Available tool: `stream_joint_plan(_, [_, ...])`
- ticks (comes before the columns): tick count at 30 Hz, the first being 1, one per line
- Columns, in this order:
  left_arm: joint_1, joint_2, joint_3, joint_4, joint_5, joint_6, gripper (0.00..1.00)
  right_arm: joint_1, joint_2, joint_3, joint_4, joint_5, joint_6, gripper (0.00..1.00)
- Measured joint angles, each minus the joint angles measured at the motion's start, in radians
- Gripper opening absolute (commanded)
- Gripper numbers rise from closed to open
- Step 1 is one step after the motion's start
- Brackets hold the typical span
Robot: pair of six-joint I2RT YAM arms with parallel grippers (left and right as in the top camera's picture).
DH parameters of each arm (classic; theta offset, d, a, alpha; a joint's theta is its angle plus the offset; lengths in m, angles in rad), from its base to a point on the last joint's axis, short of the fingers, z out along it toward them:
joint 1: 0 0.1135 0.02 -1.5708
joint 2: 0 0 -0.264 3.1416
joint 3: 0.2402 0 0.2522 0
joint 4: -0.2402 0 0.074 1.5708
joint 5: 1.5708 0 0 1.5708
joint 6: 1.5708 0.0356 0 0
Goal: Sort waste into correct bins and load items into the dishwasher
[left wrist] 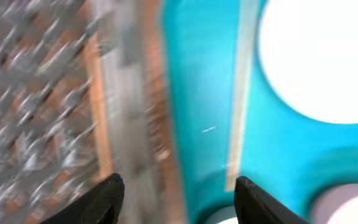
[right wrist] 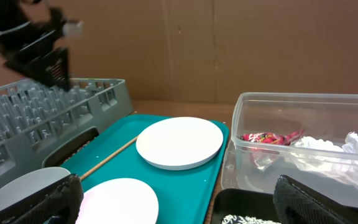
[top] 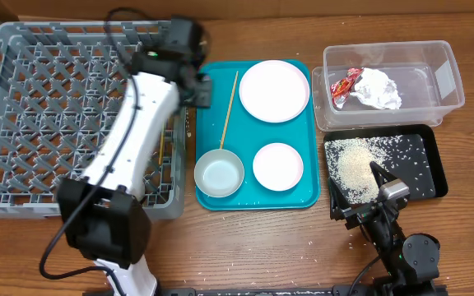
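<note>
One thin wooden stick, a chopstick as far as I can judge, lies inside the grey dish rack against its right-hand wall, which is where the eating things belong. Just past that wall hangs my left gripper, over the strip of table between the rack and the teal serving tray. Its fingers are spread with nothing between them, though my wrist view is too blurred to say more. I read that pose as a line-up on the second chopstick, which lies lengthwise along the tray's left side, just beside the gripper. At the tray's near left corner sits the pale grey-green bowl, then the large round plate at the back and the small white bowl in front of it, none yet racked; I see no cup. Further right the clear tub holds the red wrapper and the white tissue side by side, dry rubbish kept apart from food. In front of it the black tray carries the rice, heaped at its left end, with a few grains loose on the table. My right gripper hovers well above the table at that tray's near left corner, fingers wide apart and holding nothing, parked clear of the left arm, I judge.
</note>
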Motion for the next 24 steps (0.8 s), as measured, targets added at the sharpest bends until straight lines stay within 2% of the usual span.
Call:
stream_joint_plan(6, [-0.142,0.043,-0.011,0.158,-0.041,0.000,0.50,0.000,0.000,0.000,0.000,0.000,0.000,1.00])
stream_joint_plan(13, [-0.130,0.271,-0.028,0.214,-0.082,-0.004,0.49,0.000,0.000,0.000,0.000,0.000,0.000,1.00])
stream_joint_plan(16, [-0.121,0.347,-0.045,0.221,-0.087,-0.008,0.44,0.000,0.000,0.000,0.001,0.000,0.000,1.00])
stream_joint_plan(17, [-0.119,0.354,-0.045,0.226,-0.087,-0.008,0.40,0.000,0.000,0.000,0.000,0.000,0.000,1.00])
stream_joint_plan(19, [-0.118,0.348,-0.041,0.233,-0.090,-0.011,0.23,0.000,0.000,0.000,0.000,0.000,0.000,1.00])
stream_joint_plan(20, [-0.118,0.351,-0.041,0.230,-0.089,-0.015,0.06,0.000,0.000,0.000,0.000,0.000,0.000,1.00])
stream_joint_plan(24, [-0.118,0.359,-0.041,0.221,-0.085,-0.011,0.04,0.000,0.000,0.000,0.000,0.000,-0.001,1.00])
